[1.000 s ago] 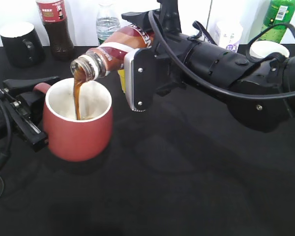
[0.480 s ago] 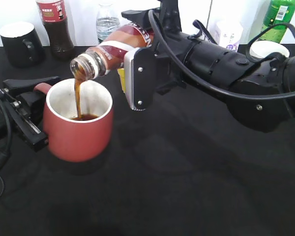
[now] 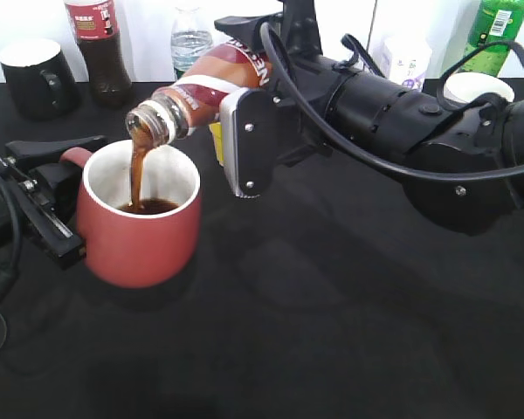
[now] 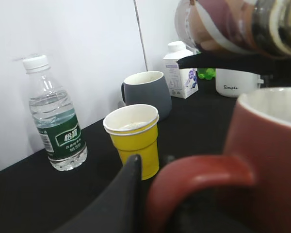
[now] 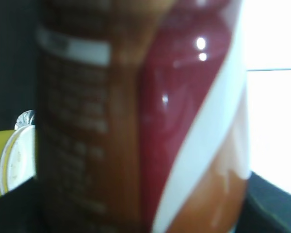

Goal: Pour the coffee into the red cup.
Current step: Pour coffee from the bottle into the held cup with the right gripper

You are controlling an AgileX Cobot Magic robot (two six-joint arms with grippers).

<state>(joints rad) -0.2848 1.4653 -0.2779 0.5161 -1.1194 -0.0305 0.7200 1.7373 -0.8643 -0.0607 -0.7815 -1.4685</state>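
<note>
Right gripper (image 3: 236, 96) clamped on the small curvy clear plastic coffee bottle with the brown-orange and white label (image 3: 211, 85); a dark stream runs from its mouth into the wide brick-red ceramic mug with a white inside (image 3: 141, 215).

Bottle is tilted neck-down to the left, mouth just above the mug's rim; the right wrist view is filled by the blurred label (image 5: 150, 116). Mug is held up above the left part of the black table (image 3: 314, 332), dark liquid pooled inside. Left gripper (image 3: 65, 205) sits at the mug's loop handle (image 4: 199, 179), one black finger (image 4: 119, 199) on either side of it, closed around it. Along the back edge: black mug (image 3: 37, 77), taller dark bottle with a red label (image 3: 98, 48), clear water bottle with a green label (image 4: 56, 121), small yellow paper cup (image 4: 135, 138), grey mug (image 4: 148, 92), small white carton (image 4: 180, 70).
</note>
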